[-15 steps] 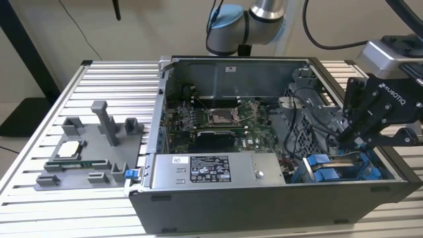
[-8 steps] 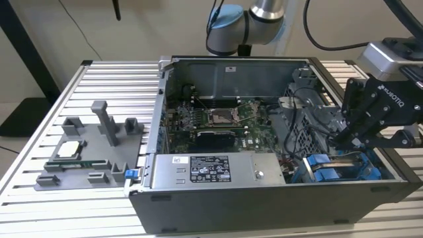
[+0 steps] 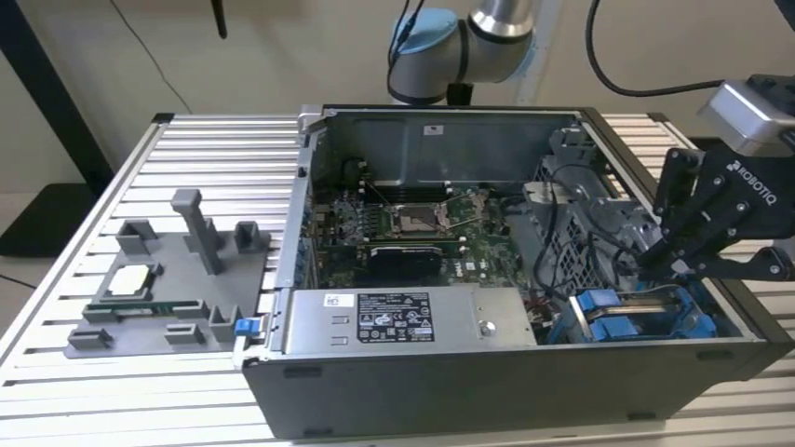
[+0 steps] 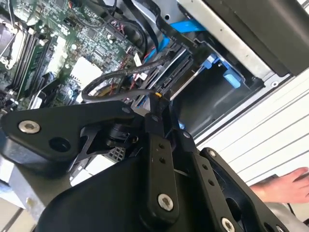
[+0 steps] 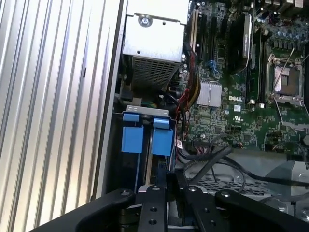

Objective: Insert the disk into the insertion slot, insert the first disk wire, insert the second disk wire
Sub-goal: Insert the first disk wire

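The disk in its blue carrier [image 3: 627,321] lies in the insertion slot [image 3: 695,321], the bay at the case's front corner on the exterior view's right. In the first wrist view the carrier's blue tabs [image 5: 163,137] show just beyond my fingertips. My gripper [image 3: 661,265] hangs over the back end of that bay. In the second wrist view the gripper [image 4: 157,104] is shut on the end of a black disk wire [image 4: 111,92], with a small yellow tip showing between the fingers. In the first wrist view the gripper [image 5: 171,182] has its fingers pressed together above the bay.
The silver power-supply box [image 3: 397,317] sits along the case's front, with the motherboard [image 3: 410,223] behind it. Loose black cables [image 3: 565,233] cross beside the drive cage. A grey fixture [image 3: 174,279] stands on the ribbed table [image 3: 125,391]. A person's hand [image 4: 285,186] rests outside the case.
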### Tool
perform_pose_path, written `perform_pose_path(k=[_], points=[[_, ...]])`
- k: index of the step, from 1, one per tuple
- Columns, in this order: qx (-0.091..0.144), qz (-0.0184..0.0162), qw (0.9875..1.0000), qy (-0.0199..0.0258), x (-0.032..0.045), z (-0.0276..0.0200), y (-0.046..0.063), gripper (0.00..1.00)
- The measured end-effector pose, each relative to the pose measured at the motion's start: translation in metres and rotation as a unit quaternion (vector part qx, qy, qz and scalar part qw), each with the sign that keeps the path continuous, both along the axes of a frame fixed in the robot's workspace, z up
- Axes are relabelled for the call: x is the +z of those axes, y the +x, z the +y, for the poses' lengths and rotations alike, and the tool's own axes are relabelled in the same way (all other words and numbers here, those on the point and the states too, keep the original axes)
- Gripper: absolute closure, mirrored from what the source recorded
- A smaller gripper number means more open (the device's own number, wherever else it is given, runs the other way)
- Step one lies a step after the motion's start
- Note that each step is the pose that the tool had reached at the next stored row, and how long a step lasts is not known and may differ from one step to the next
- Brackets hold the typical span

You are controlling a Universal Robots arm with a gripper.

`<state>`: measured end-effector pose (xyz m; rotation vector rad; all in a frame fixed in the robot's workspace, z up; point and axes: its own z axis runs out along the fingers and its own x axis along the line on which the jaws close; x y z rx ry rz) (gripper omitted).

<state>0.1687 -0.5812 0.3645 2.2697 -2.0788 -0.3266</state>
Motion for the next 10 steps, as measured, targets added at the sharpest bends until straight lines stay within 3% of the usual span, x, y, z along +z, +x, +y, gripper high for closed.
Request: perform_pose_path(k=[2,4,10], points=[[0.000,0.0015,1.0000,0.0074,-0.0004,-0.0013,0.0037,1.00],[0.000,0.0017,0.9999,0.0110,-0.0007,-0.0023,0.0051,1.00],[0.000,0.0017,0.9999,0.0109,-0.0011,-0.0025,0.0057,1.00]])
